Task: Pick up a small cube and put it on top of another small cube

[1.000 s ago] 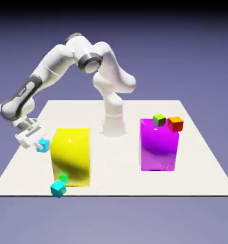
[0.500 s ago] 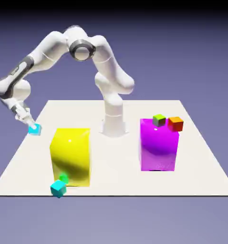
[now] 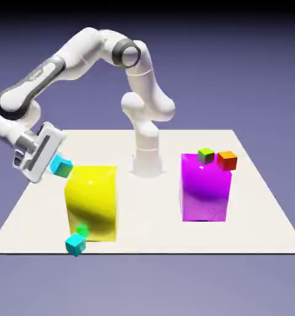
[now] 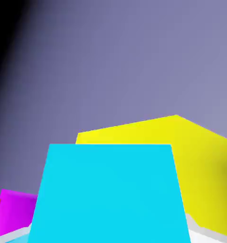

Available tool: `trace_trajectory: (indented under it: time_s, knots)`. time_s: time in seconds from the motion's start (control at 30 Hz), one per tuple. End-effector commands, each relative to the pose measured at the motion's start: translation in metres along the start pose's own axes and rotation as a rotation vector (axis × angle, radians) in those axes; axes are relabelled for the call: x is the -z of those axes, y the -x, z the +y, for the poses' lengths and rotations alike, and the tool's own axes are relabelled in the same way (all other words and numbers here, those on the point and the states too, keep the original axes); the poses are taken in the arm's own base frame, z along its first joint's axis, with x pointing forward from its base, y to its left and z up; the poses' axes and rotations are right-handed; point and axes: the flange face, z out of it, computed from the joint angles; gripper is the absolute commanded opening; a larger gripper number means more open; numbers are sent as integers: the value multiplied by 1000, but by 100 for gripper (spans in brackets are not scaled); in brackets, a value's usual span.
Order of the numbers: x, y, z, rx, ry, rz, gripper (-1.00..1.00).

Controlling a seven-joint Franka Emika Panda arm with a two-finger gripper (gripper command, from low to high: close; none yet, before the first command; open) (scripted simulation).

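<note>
White 2-finger gripper (image 3: 57, 162) grips 1 small cyan-blue cube (image 3: 62, 167), tilted. Level it above the big yellow block (image 3: 92, 200), at the exterior view's 8 o'clock, before carrying.

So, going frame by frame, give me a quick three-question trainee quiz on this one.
1. What color is the small cube that the tool holds?
2. True or false: the orange cube appears on the exterior view's left of the lime-green cube.
3. Fill in: in the hand view, the big block rising behind the held cube, toward the picture's right, is ____.

Key: 1. light cyan-blue; 2. false; 3. yellow
</note>
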Motion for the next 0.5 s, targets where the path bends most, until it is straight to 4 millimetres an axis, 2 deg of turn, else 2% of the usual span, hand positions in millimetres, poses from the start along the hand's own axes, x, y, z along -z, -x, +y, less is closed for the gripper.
trace_trajectory:
  time_s: [0.0,0.13,0.23,0.33,0.47]
  knots:
    - [-14,-11,-11,23,45,-44,-100]
    - [-78,-48,-58,123,221,-217,-100]
    - [-130,-68,-94,207,353,-336,-100]
    - [-163,-93,-90,124,567,-407,-100]
    - [-178,-122,-62,-60,855,-412,-100]
